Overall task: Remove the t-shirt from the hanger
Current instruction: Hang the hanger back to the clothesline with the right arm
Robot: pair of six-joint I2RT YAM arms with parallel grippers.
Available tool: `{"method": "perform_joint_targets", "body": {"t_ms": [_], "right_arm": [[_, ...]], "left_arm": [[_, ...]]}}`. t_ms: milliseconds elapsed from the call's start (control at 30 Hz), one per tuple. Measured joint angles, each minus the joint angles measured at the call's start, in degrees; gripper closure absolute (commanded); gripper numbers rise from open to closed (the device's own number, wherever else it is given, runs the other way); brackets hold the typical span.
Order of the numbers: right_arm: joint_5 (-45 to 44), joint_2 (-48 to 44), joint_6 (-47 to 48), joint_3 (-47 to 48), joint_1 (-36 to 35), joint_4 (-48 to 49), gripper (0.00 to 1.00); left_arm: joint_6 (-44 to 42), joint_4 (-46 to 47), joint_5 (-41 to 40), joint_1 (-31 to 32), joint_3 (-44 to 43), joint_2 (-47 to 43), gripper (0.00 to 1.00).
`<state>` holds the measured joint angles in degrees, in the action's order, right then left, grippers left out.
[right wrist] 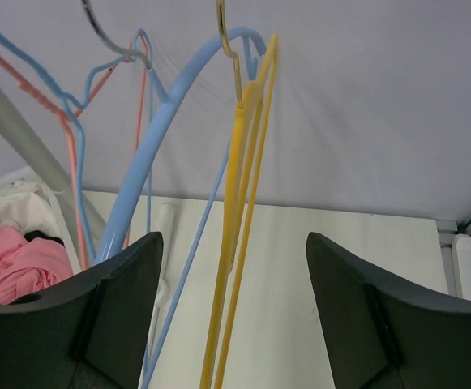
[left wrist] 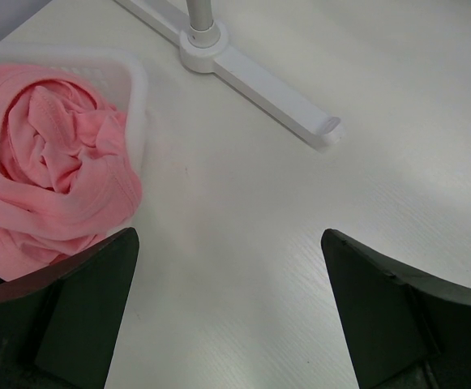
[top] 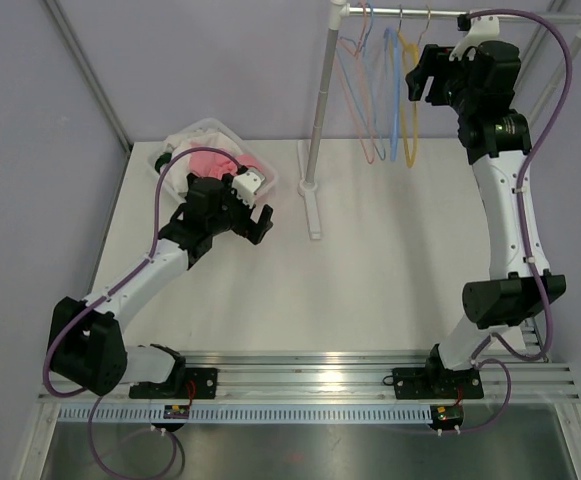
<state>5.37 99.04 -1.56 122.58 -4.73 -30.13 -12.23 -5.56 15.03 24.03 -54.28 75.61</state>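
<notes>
The white table was seen bearing a garment rack at its far side and a white bin at the far left. The pink t-shirt lay crumpled in that bin, off every hanger, so no long axis or heading could be read. It was found just beside the left gripper, to its left, whose jaws were spread wide and empty. The right gripper, also spread, was held well apart at the rack, with a bare yellow hanger between its jaws, not pinched.
</notes>
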Motion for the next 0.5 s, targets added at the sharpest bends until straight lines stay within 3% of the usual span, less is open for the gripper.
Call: {"method": "perform_joint_targets", "body": {"t_ms": [167,233,500], "right_arm": [[-0.2,-9.3,-0.1,-8.9,0.0,2.1,0.13],[-0.1,-13.2,-0.2,-12.5,0.0,3.2,0.02],[3.1,-25.6,-1.3,-20.2,0.0,4.0,0.01]], "left_arm": [[0.0,-0.5,0.0,0.3,0.0,-1.0,0.01],[0.0,-0.6,0.0,0.3,0.0,-1.9,0.01],[0.1,-0.8,-0.9,0.4,0.0,-8.1,0.01]]}}
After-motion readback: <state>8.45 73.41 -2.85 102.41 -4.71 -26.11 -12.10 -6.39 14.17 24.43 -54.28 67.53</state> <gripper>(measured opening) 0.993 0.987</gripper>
